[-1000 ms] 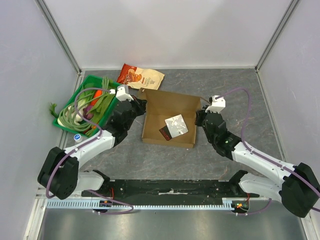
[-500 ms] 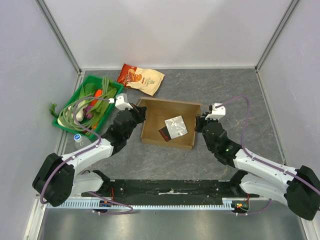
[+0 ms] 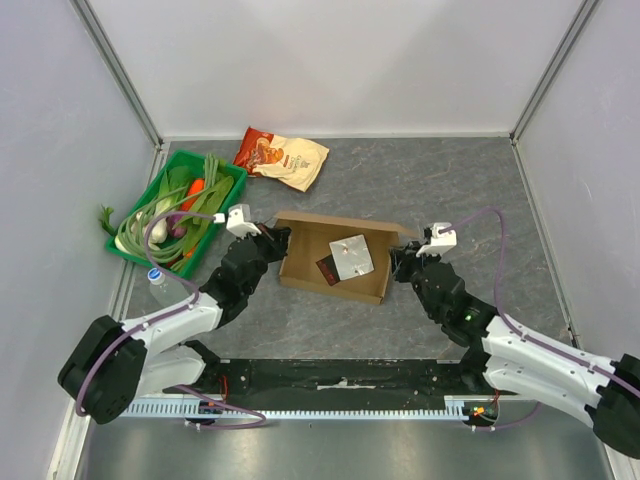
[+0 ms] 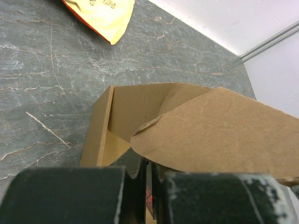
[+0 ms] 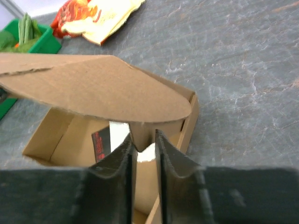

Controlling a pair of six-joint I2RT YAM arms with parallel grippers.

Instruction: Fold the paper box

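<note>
The paper box is sitting nearer 6 o'clock than a second ago, mid-surface. The left gripper at its 9 o'clock and the right gripper at its 3 o'clock are each pinching a side flap. I'd say they're working on the flaps; next, they're needing to tuck inward.

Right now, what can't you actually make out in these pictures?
- Print on the silver packet and dark packet inside the paper box: too small in the top view; raised flaps mostly hide them in the wrist views.
- Grip of the left end effector: in the left wrist view, one of the flaps hides whether its fingers pinch cardboard.
- Bottle label: top view, too small.
</note>
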